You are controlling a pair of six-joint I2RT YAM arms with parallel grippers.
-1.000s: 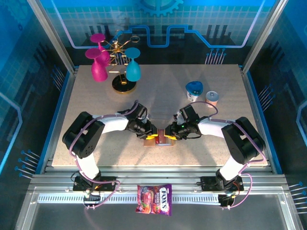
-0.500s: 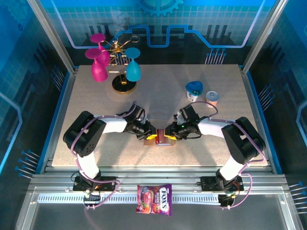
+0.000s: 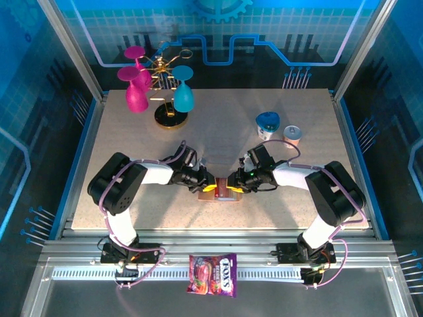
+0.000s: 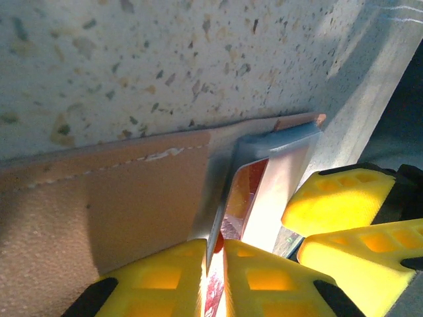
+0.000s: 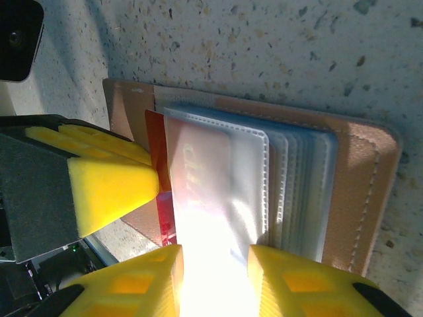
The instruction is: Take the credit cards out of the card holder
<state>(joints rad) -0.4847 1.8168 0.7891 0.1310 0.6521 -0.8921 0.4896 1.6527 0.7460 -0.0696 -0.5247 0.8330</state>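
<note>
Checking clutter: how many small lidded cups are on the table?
2: a white cup with blue lid, back right; a pink-topped cup just right of it. Arms might hide others.

Overhead looks down; both wrists close, sharing card holder [image 5: 360, 198].

Brown card holder [image 5: 360, 198] lay open and flat on the speckled table [image 5: 264, 39], toward its near middle, grey-blue pockets fanned out, a red credit card [image 5: 158, 165] protruding partway from one pocket.
</note>
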